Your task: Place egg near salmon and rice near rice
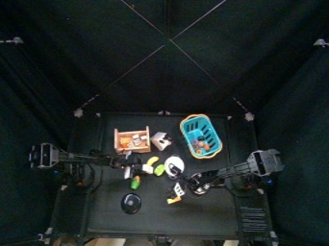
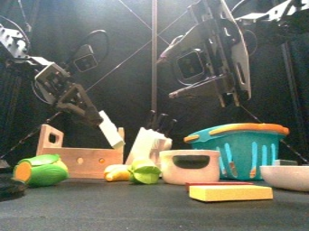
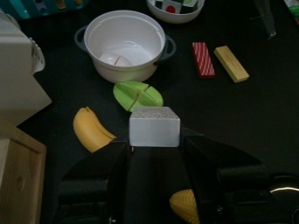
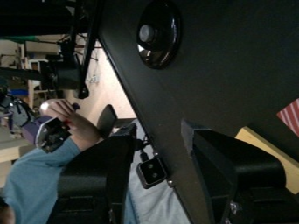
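An orange item is seen inside the blue plastic basket (image 1: 201,135). A white block (image 3: 155,126) is clamped in the left gripper (image 3: 153,157). The right gripper (image 4: 163,162) is held open, empty. The flat yellow egg piece (image 2: 230,191) lies before the basket.

Light falls from above onto a dim scene: the black curtains swallow most of it, and the small black table (image 1: 96,192) reads nearly as dark as its surroundings in the top view. In the front view, bright glare flares at the upper corners, and the flat bright-yellow egg piece (image 2: 229,192) in the foreground looks soft, slightly out of focus. The left wrist view is evenly lit; the white round pot (image 3: 122,44) shines brightly with a soft shadow inside. The right wrist view shows a lit room beyond the dark table edge, blurred.
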